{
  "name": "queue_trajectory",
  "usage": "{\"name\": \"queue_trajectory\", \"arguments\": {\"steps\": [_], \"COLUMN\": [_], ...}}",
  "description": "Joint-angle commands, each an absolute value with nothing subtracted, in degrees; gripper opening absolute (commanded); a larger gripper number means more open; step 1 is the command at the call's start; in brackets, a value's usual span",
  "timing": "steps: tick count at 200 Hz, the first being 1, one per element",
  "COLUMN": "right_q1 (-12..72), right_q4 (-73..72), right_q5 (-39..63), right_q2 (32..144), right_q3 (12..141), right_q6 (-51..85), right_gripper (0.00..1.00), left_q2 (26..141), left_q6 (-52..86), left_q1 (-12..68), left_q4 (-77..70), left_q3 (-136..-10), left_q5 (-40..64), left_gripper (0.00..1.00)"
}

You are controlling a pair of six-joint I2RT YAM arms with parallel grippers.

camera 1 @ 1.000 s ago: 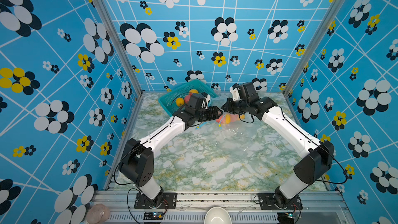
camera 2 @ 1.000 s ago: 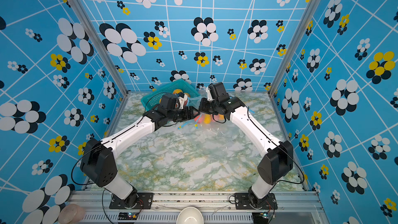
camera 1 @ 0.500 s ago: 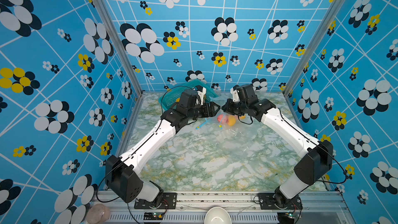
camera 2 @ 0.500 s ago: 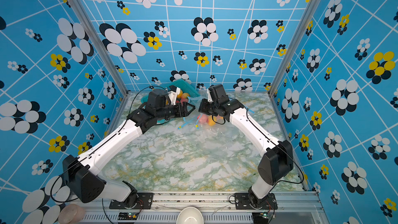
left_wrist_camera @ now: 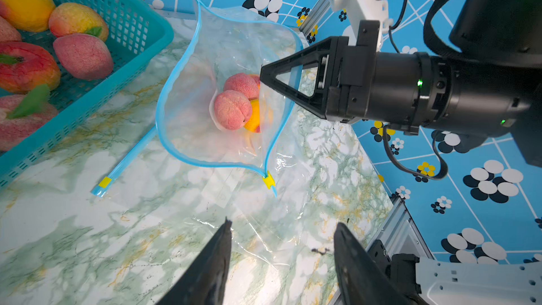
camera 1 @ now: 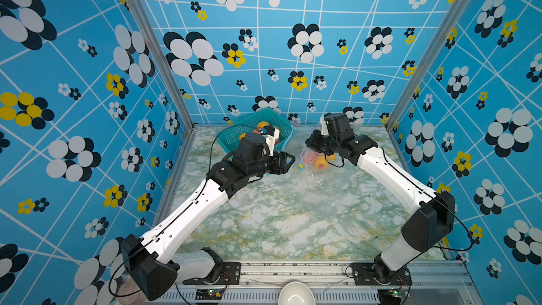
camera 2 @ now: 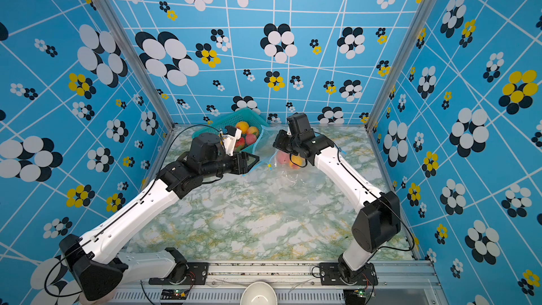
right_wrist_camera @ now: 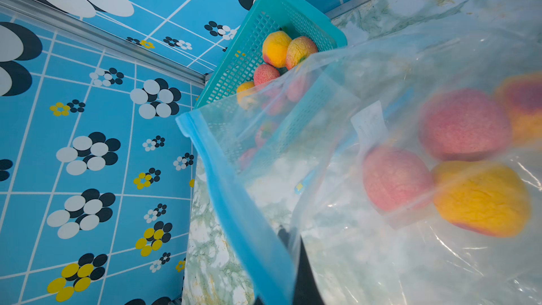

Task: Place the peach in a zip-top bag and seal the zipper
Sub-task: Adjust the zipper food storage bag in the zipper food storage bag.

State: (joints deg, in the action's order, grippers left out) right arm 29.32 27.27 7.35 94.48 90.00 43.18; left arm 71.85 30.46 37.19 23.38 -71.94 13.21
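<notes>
A clear zip-top bag (left_wrist_camera: 205,54) with a blue zipper rim stands mouth-open at the back of the marble table. Inside it lie two pink peaches (left_wrist_camera: 232,110) (camera 1: 308,158) and two yellow-orange ones (left_wrist_camera: 254,117). My right gripper (left_wrist_camera: 262,76) (right_wrist_camera: 286,236) is shut on the bag's rim and holds that side up. The yellow slider (left_wrist_camera: 268,180) sits at the rim's low end. My left gripper (left_wrist_camera: 283,224) (camera 1: 289,161) hovers open and empty just in front of the bag mouth, touching nothing.
A teal basket (camera 1: 234,136) (left_wrist_camera: 140,33) with several more peaches stands in the back left corner, close beside the bag. A second blue zipper strip (left_wrist_camera: 126,158) with a yellow tag lies flat on the table between basket and bag. Walls close in on three sides.
The left arm has swung its elbow down toward the front edge, and its gripper has drawn a little back from the bag mouth. The right gripper keeps its hold on the rim.
</notes>
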Motion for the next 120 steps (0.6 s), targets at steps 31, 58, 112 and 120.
{"name": "queue_trajectory", "arguments": {"steps": [31,58,112,120], "right_q1": [28.93,28.99,28.96,28.96], "right_q4": [24.65,22.94,20.78,20.56], "right_q5": [7.05,7.21,7.25,7.21], "right_q2": [93.90,94.37,95.52,95.49], "right_q3": [93.38,93.34,92.90,92.95], "right_q6": [45.23,47.15,50.34,50.66], "right_gripper": [0.00,0.00,0.00,0.00], "left_q2": [67.63,67.31,66.32,66.52], "left_q6": [33.86,33.91,34.29,34.28], "left_q1": [38.24,39.90,42.61,42.71], "left_q4": [12.13,7.48,-1.94,-2.27], "left_q3": [-60.55,-56.85,-52.98,-53.11], "left_q5": [9.34,4.63,0.92,0.67], "left_gripper": [0.49,0.44,0.38,0.38]}}
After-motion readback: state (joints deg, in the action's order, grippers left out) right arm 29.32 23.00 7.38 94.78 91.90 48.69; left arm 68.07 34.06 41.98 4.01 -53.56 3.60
